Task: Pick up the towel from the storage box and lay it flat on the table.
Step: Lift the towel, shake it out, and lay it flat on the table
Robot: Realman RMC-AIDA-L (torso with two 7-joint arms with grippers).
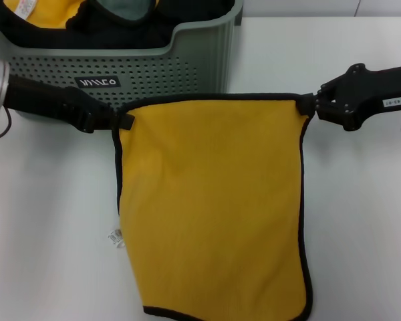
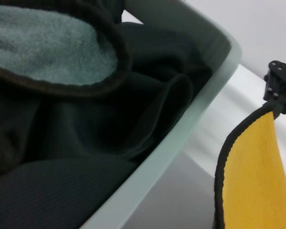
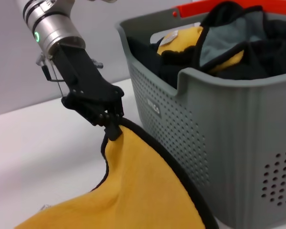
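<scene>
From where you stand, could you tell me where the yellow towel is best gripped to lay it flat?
By its two top corners, on the black edge binding, one from each side. That is how the towel is held now: the left gripper pinches one corner and the right gripper the other, so the top edge is taut in front of the storage box and the cloth spreads open.

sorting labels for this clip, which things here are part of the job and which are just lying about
In the job:
towel, pinched at two corners
left gripper
right gripper
box
table

Lying about:
other yellow cloth in the box
dark cloths in the box
</scene>
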